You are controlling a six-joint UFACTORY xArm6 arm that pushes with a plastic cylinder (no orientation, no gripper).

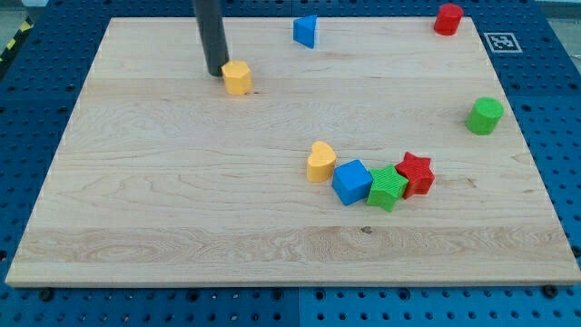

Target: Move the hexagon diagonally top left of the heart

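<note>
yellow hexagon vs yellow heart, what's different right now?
Shape: the yellow hexagon is a flat-sided block; the yellow heart has rounded lobes.
Place: the hexagon sits near the view's top left; the heart is near the centre.
Neighbours: my tip is right against the hexagon's left side; the heart stands beside the blue cube.
Both are yellow.

The rod [210, 36] is cut off by the view's top — its upper length unseen.
</note>
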